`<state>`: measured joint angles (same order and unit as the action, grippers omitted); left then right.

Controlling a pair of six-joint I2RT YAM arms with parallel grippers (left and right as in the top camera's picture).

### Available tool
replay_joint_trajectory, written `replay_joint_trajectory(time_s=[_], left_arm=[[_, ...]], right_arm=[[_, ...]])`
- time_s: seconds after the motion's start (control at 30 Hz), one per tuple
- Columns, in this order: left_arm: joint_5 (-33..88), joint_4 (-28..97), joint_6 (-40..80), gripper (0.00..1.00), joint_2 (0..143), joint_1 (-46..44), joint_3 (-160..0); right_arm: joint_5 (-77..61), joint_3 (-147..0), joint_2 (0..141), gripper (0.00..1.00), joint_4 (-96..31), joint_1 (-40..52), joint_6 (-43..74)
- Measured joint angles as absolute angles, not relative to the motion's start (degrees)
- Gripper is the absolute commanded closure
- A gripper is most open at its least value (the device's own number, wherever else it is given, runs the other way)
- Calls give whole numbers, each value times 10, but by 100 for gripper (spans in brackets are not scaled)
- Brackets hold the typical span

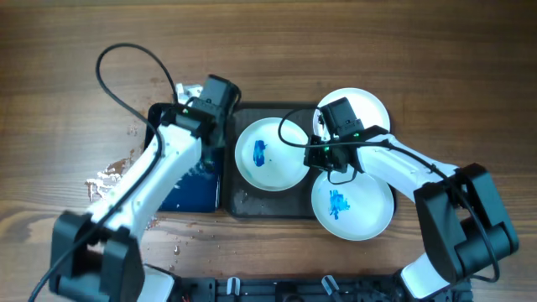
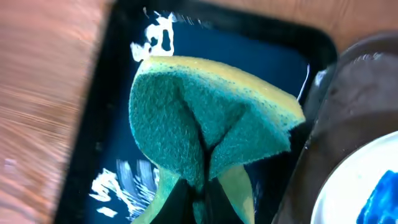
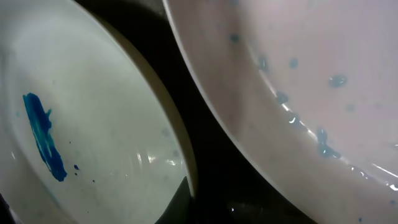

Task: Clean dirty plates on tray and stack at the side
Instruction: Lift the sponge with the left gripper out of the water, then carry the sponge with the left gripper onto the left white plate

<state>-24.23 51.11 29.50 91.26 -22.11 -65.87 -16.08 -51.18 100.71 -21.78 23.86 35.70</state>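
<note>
Three dirty plates sit on or over the dark grey tray [image 1: 252,201]. The middle plate [image 1: 270,153] and the front right plate [image 1: 352,205] carry blue smears. My right arm partly covers the back right plate [image 1: 369,105]. My right gripper [image 1: 329,159] is between them, shut on the middle plate's [image 3: 81,137] right rim, with one dark finger [image 3: 183,202] lying inside the rim. The droplet-marked plate [image 3: 298,62] fills the upper right of that view. My left gripper [image 2: 200,190] is shut on a folded green and yellow sponge [image 2: 205,118].
A smaller dark blue tray [image 1: 189,189] with white foam lies left of the grey tray, under my left gripper [image 1: 204,126]. Foam and water spots [image 1: 105,180] mark the wooden table at the left. In the left wrist view the grey tray's rim [image 2: 348,93] is at the right.
</note>
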Motion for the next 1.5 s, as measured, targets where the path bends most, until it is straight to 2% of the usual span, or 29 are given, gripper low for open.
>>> replay_joint_trajectory(time_s=[0.1, 0.2, 0.53, 0.8, 0.93, 1.1, 1.2, 1.37, 1.5], left_arm=[[-150, 507, 295, 96, 939, -173, -659], [-84, 490, 287, 96, 938, -161, -659], [44, 424, 284, 96, 941, -282, -659], [127, 333, 287, 96, 1077, -306, -663], [91, 346, 308, 96, 1085, -308, -671], [-34, 406, 362, 96, 1086, -302, -686], [-38, 413, 357, 96, 1086, -302, -686], [86, 380, 276, 96, 1089, -293, -685], [257, 288, 264, 96, 1105, -323, -676]], right_arm=[[-161, -512, 1007, 96, -218, 239, 357], [-161, -512, 1007, 96, -218, 239, 357], [-161, -512, 1007, 95, -217, 239, 357], [-161, -512, 1007, 95, -217, 239, 357], [-161, -512, 1007, 96, -218, 239, 357], [-162, -512, 1007, 96, -218, 239, 357], [-163, -512, 1007, 96, -218, 241, 357], [-162, -512, 1006, 96, -222, 241, 357], [-162, -512, 1006, 96, -222, 241, 357]])
